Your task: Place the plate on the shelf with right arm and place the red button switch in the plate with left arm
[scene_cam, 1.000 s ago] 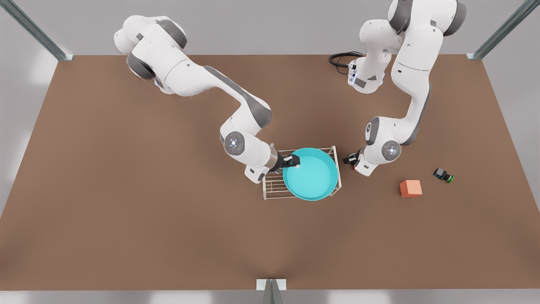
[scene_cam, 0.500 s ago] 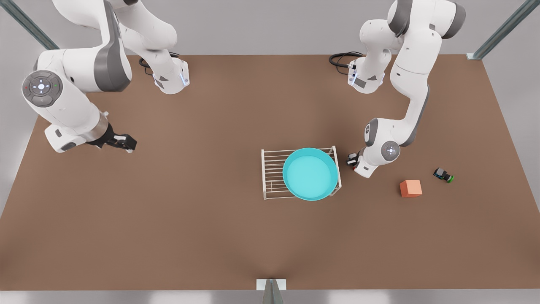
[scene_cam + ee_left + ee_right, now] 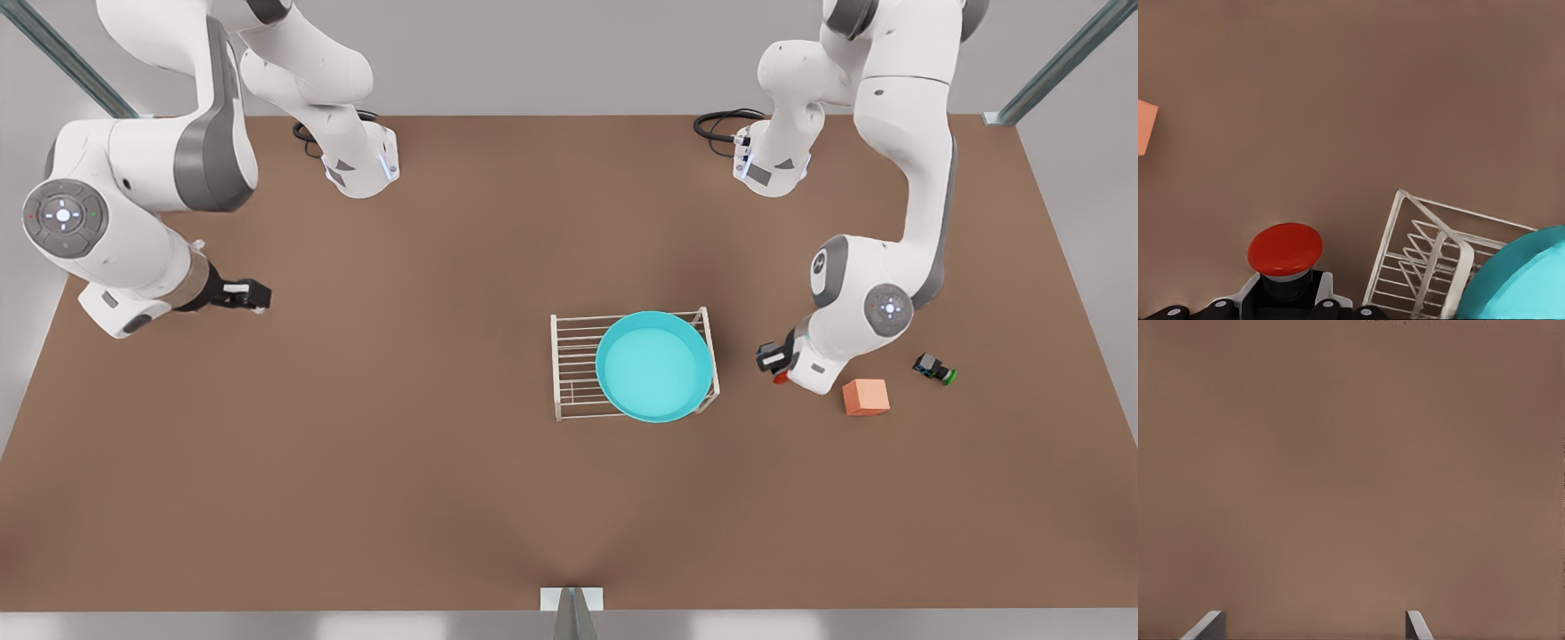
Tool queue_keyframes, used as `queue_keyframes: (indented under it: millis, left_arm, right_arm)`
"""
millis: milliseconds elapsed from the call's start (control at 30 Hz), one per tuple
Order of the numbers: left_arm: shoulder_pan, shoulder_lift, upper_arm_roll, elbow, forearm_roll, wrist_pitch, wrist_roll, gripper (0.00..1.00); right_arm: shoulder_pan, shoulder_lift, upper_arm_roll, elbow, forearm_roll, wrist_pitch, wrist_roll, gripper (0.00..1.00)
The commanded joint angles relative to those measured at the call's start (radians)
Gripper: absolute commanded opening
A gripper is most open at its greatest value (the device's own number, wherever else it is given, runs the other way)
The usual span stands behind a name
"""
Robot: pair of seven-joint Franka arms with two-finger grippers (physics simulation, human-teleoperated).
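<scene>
Your left gripper (image 3: 775, 363) grips the switch (image 3: 781, 378) just beside the shelf (image 3: 573, 369), red cap forward. The plate (image 3: 654, 365) sits on the shelf, toward the front view's left of that gripper. Your right gripper (image 3: 253, 294) waits spread apart, well off.

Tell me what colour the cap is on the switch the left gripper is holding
Red: the red button switch has a round red cap on a black body, clearest in the left wrist view.
</scene>
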Motion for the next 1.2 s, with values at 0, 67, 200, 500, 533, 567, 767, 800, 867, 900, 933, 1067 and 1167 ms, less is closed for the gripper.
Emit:
queue_keyframes:
  millis: [0,67,200,500,533,567,767,800,867,900,933,1067,1167]
  left_arm:
    - [-0.031,-0.004,0.000,0.085,-0.008,-0.288,-0.251,0.45]
    - [-0.068,-0.001,-0.001,0.164,-0.006,-0.327,-0.348,0.45]
    - [-0.172,0.080,-0.056,0.243,-0.005,-0.244,-0.593,0.46]
    - [-0.229,0.160,-0.067,0.247,-0.043,-0.026,-0.577,1.00]
    - [-0.229,0.157,-0.067,0.247,-0.043,-0.028,-0.577,1.00]
    - [-0.224,0.142,-0.067,0.247,-0.039,-0.046,-0.577,1.00]
    - [-0.059,-0.038,-0.018,0.427,0.224,-0.654,0.419,1.00]
    - [-0.055,-0.059,0.002,0.431,0.233,-0.658,0.477,1.00]
    - [-0.054,-0.065,0.002,0.487,0.261,-0.752,0.558,1.00]
    - [-0.045,-0.065,0.002,0.516,0.261,-0.782,0.661,1.00]
    - [-0.028,-0.065,0.002,0.548,0.261,-0.811,0.761,1.00]
    - [-0.008,-0.019,0.002,0.618,0.261,-0.841,0.783,1.00]
    - [0.030,-0.022,0.002,0.618,0.239,-0.856,0.781,1.00]
  right_arm:
    - [-0.002,-0.001,-0.001,0.009,-0.005,-0.010,-0.147,1.00]
    - [-0.005,0.000,-0.007,0.009,-0.003,-0.010,-0.147,1.00]
    - [-0.006,-0.001,-0.007,0.009,-0.001,-0.010,-0.147,1.00]
    - [-0.006,-0.001,-0.007,0.012,0.005,-0.010,-0.147,1.00]
    - [-0.006,-0.001,-0.007,0.012,0.005,-0.010,-0.147,1.00]
    - [-0.006,-0.001,-0.009,0.012,0.005,-0.010,-0.147,1.00]
    - [-0.006,-0.001,-0.015,0.022,0.008,-0.010,-0.147,1.00]
    - [-0.006,-0.001,-0.015,0.022,0.006,-0.010,-0.147,1.00]
    - [-0.006,-0.001,-0.018,0.022,0.006,-0.010,-0.149,1.00]
    - [-0.006,-0.001,-0.018,0.023,0.008,-0.010,-0.149,1.00]
    - [-0.006,-0.001,-0.022,0.023,0.008,-0.010,-0.149,1.00]
    - [-0.006,-0.001,-0.024,0.026,0.008,-0.010,-0.147,1.00]
    - [-0.008,-0.001,-0.032,0.028,0.006,-0.008,-0.147,1.00]
